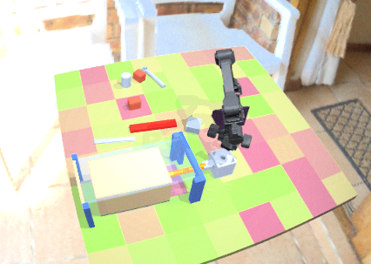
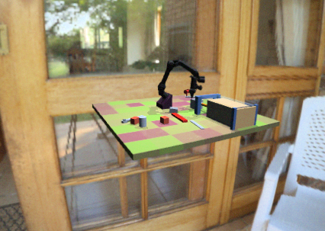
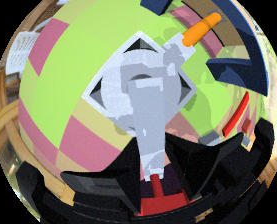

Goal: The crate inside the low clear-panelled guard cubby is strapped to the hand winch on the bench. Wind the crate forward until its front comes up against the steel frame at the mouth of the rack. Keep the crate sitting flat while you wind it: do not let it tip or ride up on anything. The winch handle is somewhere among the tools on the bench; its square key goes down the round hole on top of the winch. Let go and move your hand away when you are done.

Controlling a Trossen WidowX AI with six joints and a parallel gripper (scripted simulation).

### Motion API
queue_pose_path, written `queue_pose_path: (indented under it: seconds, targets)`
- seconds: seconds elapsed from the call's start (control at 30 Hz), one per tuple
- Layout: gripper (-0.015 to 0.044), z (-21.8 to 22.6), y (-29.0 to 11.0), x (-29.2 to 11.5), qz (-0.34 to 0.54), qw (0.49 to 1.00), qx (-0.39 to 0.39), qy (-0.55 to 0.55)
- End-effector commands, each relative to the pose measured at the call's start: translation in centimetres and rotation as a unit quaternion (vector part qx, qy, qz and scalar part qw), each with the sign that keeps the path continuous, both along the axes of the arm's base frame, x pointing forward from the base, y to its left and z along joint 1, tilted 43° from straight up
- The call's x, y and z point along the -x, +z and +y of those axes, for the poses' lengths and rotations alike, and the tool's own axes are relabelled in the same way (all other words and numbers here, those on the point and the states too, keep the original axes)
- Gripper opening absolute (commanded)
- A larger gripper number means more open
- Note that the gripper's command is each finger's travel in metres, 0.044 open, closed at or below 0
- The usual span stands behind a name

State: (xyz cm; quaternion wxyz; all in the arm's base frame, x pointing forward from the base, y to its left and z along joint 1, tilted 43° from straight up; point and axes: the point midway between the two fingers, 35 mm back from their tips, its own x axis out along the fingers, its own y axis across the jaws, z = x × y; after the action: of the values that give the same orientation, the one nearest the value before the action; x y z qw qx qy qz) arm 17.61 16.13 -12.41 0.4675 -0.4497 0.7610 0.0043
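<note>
My gripper (image 3: 149, 138) (image 1: 232, 146) (image 2: 192, 96) is shut on the grey winch handle (image 3: 150, 117), just above the winch. A red knob (image 3: 164, 204) (image 2: 186, 91) is close to the gripper's base. The handle's far end lies over the middle of the grey winch (image 1: 222, 167) (image 3: 109, 92); a dark arc of the round hole shows beside it. Whether the square key is in the hole is hidden. The tan crate (image 1: 131, 172) (image 2: 229, 104) sits flat in the clear-panelled cubby, its front short of the blue steel frame (image 1: 197, 187) (image 2: 197, 105) (image 3: 236, 72). An orange strap (image 1: 178, 172) (image 3: 201, 30) joins crate and winch.
A light grey block (image 1: 193, 125) lies left of the gripper. Further left are a red bar (image 1: 152, 125), a white rod (image 1: 114, 140) and a red cube (image 1: 134, 103). Another red cube (image 1: 139, 76), a grey cylinder (image 1: 125, 79) and a thin grey tool (image 1: 154, 77) are at the back.
</note>
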Motion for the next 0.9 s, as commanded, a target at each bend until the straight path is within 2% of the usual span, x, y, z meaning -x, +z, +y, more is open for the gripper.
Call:
queue_pose_path:
  seconds: [0.0, 0.87]
  targets:
    - [0.0, 0.0, -0.2, 0.08, -0.011, 1.0, 0.001, -0.014]
    - [0.0, 0.78, -0.88, 0.81, -0.103, 0.987, 0.014, -0.119]
